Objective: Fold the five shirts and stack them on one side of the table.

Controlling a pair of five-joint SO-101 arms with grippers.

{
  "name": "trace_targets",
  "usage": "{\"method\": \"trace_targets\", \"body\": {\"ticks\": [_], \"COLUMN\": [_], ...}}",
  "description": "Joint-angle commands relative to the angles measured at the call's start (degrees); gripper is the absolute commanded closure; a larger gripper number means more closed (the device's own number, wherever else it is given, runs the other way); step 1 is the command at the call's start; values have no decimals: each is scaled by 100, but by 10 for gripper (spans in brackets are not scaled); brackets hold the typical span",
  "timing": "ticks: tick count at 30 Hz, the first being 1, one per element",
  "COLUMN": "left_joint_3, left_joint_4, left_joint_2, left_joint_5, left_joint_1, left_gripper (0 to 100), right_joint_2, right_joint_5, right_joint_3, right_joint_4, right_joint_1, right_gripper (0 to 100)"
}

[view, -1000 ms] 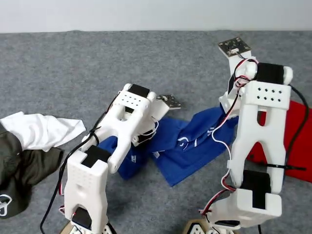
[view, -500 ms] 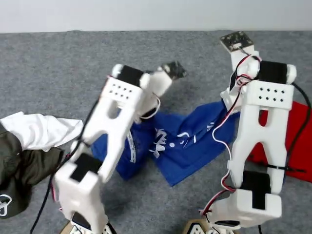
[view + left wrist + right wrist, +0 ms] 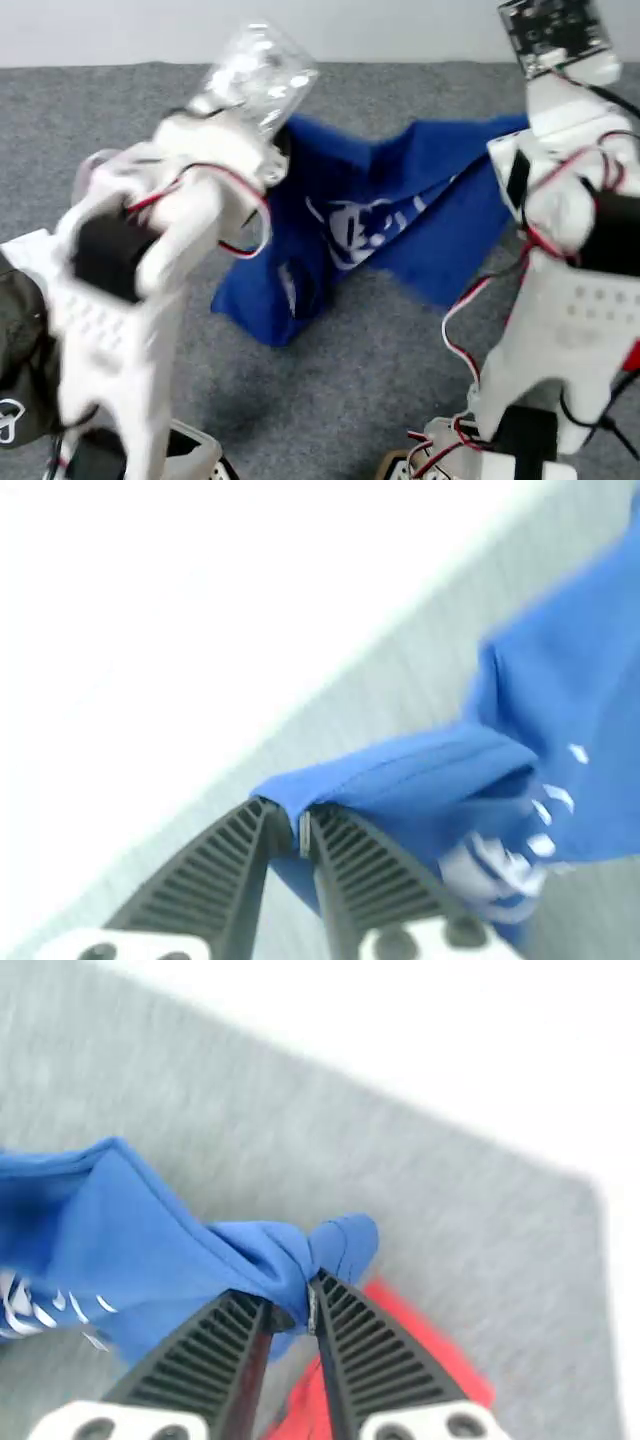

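Left claw [image 3: 302, 822] and right claw [image 3: 308, 1305] each clamped on a blue shirt [image 3: 400, 215] corner; grips shallow; pulling apart over the counter [image 3: 400, 390] may slip one corner.

The blue shirt [image 3: 400, 215] is a strong royal blue with a white printed graphic across its middle. The surface [image 3: 380, 400] is a flecked mid-grey. The left arm [image 3: 130, 300] and right arm [image 3: 570, 330] are white with black motor blocks, and their wires [image 3: 447, 325] are red, white and black. The left end effector [image 3: 303, 825] and right end effector [image 3: 308, 1305] have dark grey, ribbed fingers [image 3: 370, 870]. A plain red shirt [image 3: 400, 1360] lies by the right edge. At the left edge lie a white shirt [image 3: 22, 252] and a dark shirt [image 3: 18, 340], olive-black with a small white mark.
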Motion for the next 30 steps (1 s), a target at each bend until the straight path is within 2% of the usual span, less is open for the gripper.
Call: {"method": "trace_targets", "body": {"ticks": [1,6,9,13,18,26,30], "left_joint_3": [-198,-207,-207,-215,-470,-1244,-1244], "left_joint_4": [-651,-712,-818,-1451,-1996,-1908,-1354], "left_joint_2": [-668,-1116,-1275,-1398,-1556,-1574,-1556], "left_joint_5": [-457,-1767,-2242,-2453,-2734,-3024,-3033], "left_joint_1": [-26,-44,-290,-677,-774,-774,-782], "left_gripper": [994,994,994,994,994,994,994], "right_joint_2": [-286,-391,-514,-769,-1156,-1297,-1288], "right_joint_5": [62,62,53,53,53,53,132], "right_joint_3": [-651,-941,-941,-941,-941,-923,-923], "right_joint_4": [-295,-514,-541,-514,-497,215,330], "right_joint_1": [4,286,646,875,901,892,892], "right_gripper": [989,989,989,989,989,989,989]}}
